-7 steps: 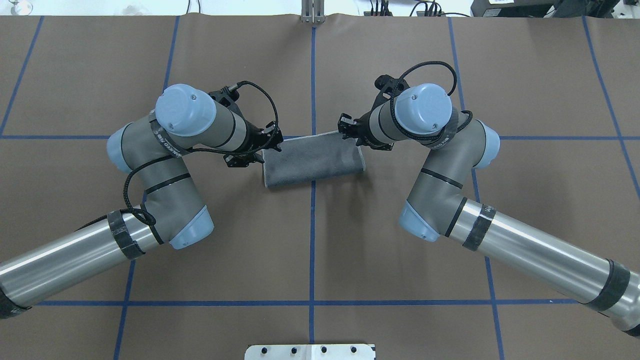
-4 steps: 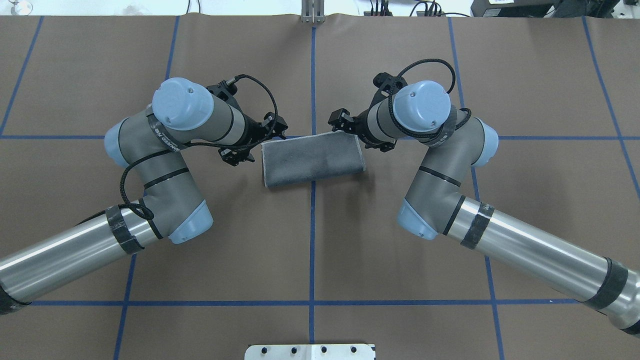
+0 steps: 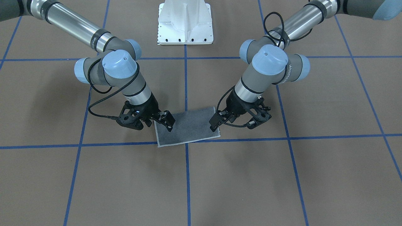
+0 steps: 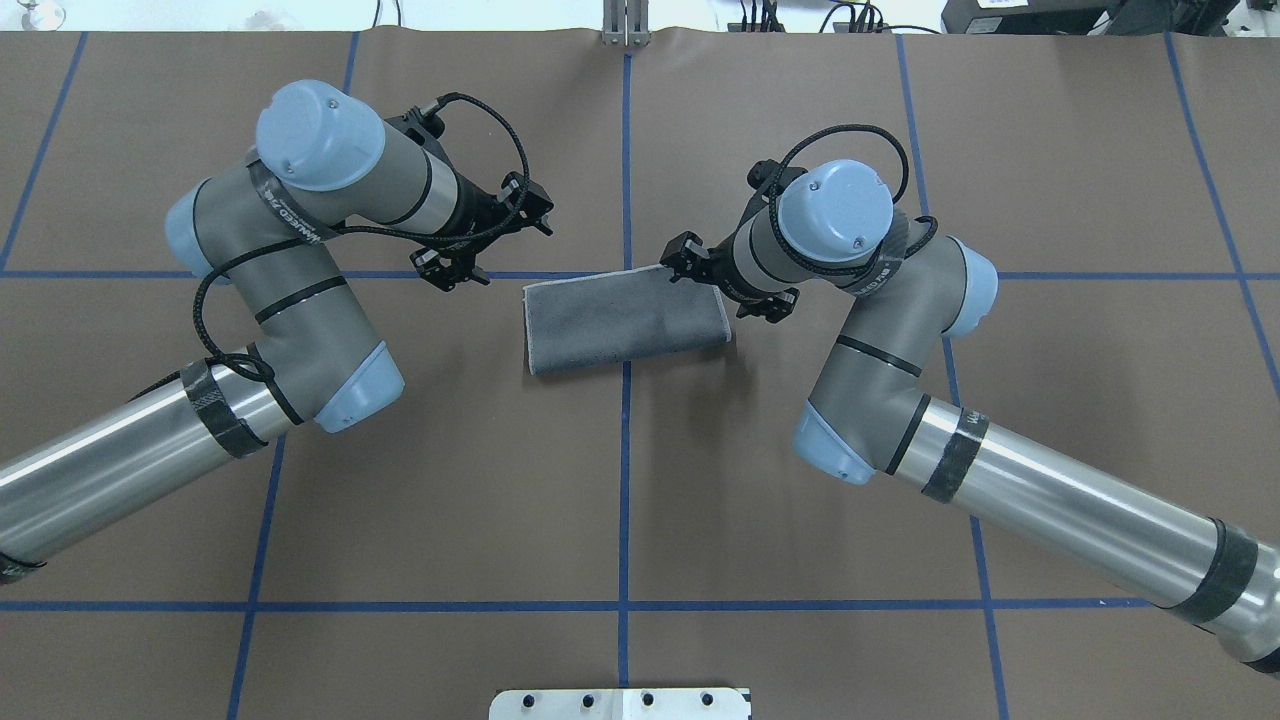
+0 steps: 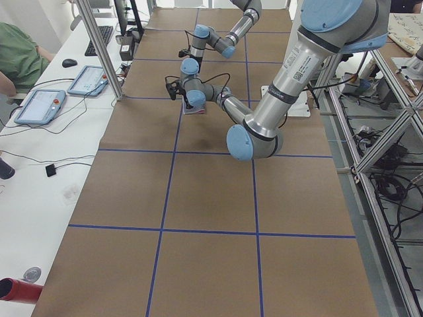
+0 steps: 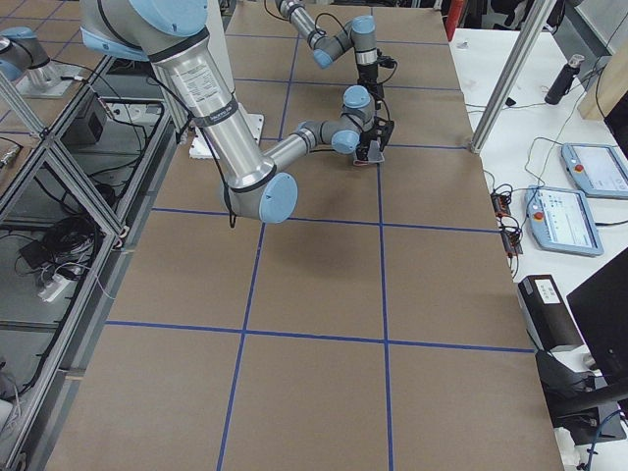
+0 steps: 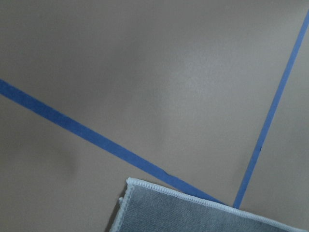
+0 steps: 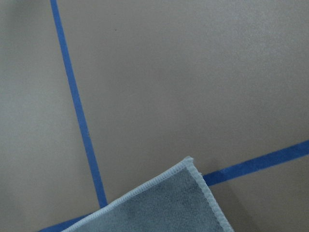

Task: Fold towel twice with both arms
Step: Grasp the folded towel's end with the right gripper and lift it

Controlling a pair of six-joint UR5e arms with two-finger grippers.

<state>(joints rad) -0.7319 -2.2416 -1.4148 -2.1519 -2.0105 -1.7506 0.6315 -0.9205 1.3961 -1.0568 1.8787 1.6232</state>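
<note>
The towel (image 4: 625, 320) (image 3: 188, 128) lies flat as a folded rectangle, dark grey face up, straddling the centre tape line; its light stitched edges face away from the robot. My left gripper (image 4: 530, 210) is open, lifted off and beyond the far left corner, holding nothing (image 3: 216, 121). My right gripper (image 4: 685, 257) is open just above the far right corner, apart from the cloth (image 3: 166, 121). Each wrist view shows only a free towel corner, the left one (image 7: 193, 217) and the right one (image 8: 169, 208), with no fingers in sight.
Brown table cover (image 4: 1050, 150) marked with blue tape lines (image 4: 625, 480). White pedestal base (image 3: 185, 22) stands at the robot's side. A side table with tablets (image 5: 41, 105) and a seated person (image 5: 16, 53) lies beyond the far edge.
The left arm has risen and swung away from the towel's far left corner, toward the far left. The right gripper has barely shifted. The towel has stayed put.
</note>
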